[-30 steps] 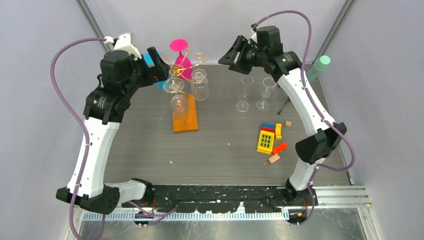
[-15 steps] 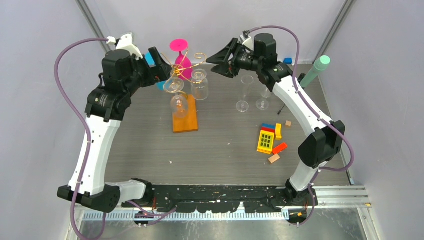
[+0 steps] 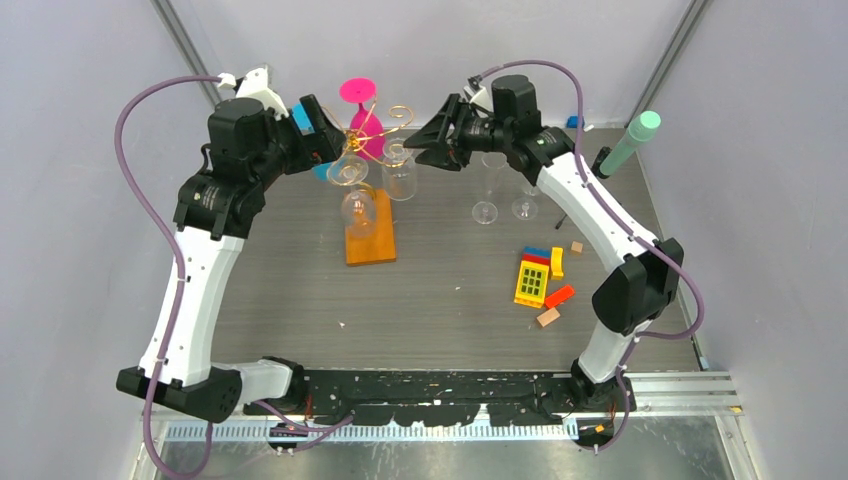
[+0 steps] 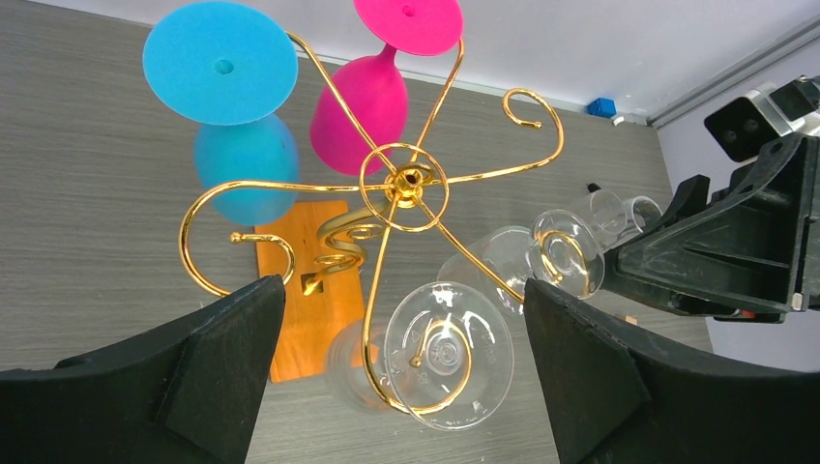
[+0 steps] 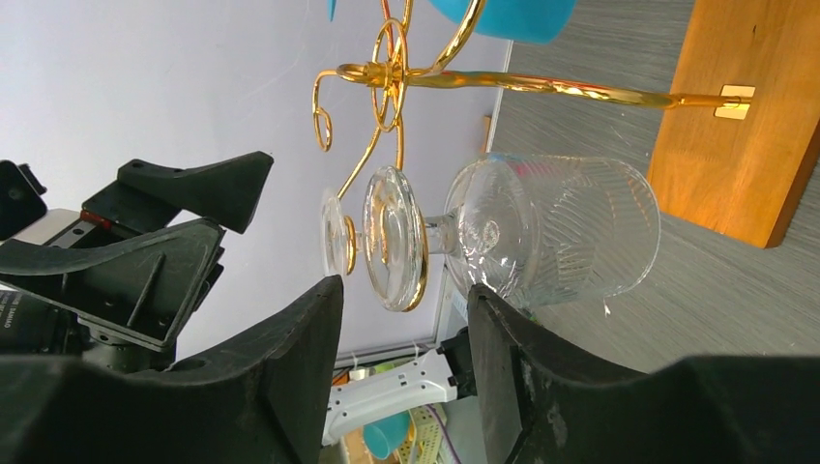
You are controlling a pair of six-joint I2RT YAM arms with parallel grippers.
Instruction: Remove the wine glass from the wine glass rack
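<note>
Early stage, nothing off the rack [image 3: 370,240] yet. Clear glass [image 3: 398,170] hangs upside down on the rack's right side, foot hooked in a gold scroll arm, bowl down, above the tabletop [image 3: 450,270] just right of the wooden base.

R gripper [image 3: 420,142] is level w/ that glass, just beside it on the far right. Wrist view: R gripper [image 5: 404,290] open, fingers apart, glass [image 5: 541,232] foot & stem lined up ahead of the gap, not touching as far as I can see, so no grip yet.

L gripper [image 3: 320,135] sits on the rack's left, wide open, holding nothing. Its cam looks down on the hub [image 4: 404,179] w/ a blue glass [image 4: 220,63], a pink glass [image 4: 358,111] & a 2nd clear glass [image 4: 450,353] also hanging.

2 clear glasses [image 3: 485,185] stand upright on the tabletop to the right, well apart from the rack.

Done: approach & rough alignment, I'd say. Left: close on stem or bowl, slide foot out along the scroll arm w/o snagging the wire or tipping the rack, bring it clear, set down
</note>
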